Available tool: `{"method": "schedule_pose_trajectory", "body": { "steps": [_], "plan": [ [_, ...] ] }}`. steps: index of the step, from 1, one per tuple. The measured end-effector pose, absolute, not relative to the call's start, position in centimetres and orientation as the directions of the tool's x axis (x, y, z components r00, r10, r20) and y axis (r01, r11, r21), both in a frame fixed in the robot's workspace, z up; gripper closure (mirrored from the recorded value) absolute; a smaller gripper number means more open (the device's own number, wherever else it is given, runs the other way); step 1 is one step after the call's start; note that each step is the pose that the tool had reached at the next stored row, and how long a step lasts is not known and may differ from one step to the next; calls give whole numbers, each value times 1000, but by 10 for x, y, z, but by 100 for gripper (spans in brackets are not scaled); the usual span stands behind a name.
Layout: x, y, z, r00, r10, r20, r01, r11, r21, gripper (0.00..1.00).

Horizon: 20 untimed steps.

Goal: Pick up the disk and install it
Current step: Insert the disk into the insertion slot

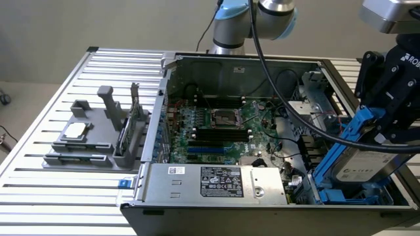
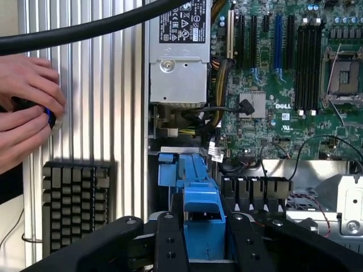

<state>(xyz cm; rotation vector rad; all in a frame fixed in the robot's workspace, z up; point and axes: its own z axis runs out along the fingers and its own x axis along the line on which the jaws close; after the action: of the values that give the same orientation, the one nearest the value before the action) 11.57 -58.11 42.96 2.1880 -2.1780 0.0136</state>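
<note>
We see the gripper (image 1: 392,133) at the exterior view's right, its jaws closed on the disk (image 1: 364,167). In the wrist view its fingers (image 2: 170,241) press the blue carrier (image 2: 199,204) from both sides. The disk hangs tilted, with its lower end just inside the open computer case (image 1: 262,216), at the lower right of the frame. We judge that this tilt suits sliding it into the drive bay (image 1: 338,196); it is not yet seated.

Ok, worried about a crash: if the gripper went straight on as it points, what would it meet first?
Likely the blue drive bay beneath the disk it holds, though depth is unclear.
</note>
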Motion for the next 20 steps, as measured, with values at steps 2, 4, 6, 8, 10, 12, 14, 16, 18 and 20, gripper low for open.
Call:
{"method": "schedule_pose_trajectory", "body": {
  "steps": [2, 4, 6, 8, 10, 12, 14, 16, 18, 20],
  "plan": [
    [116, -581, 428, 8, -999, 45, -999, -7, 32, 68],
    [116, -581, 427, 11, -999, 44, -999, -9, 32, 68],
    [116, -581, 425, 13, -999, 44, -999, -12, 33, 68],
    [116, -581, 424, 15, -999, 44, -999, -14, 33, 68],
    [116, -581, 422, 16, -999, 43, -999, -15, 33, 68],
    [116, -581, 420, 17, -999, 41, -999, -15, 33, 68],
    [116, -581, 419, 17, -999, 40, -999, -16, 33, 68],
    [116, -580, 417, 18, -999, 37, -999, -16, 33, 68],
    [116, -580, 416, 18, -999, 35, -999, -16, 33, 68],
    [117, -580, 414, 18, -999, 32, -999, -17, 33, 68]
  ]
}}
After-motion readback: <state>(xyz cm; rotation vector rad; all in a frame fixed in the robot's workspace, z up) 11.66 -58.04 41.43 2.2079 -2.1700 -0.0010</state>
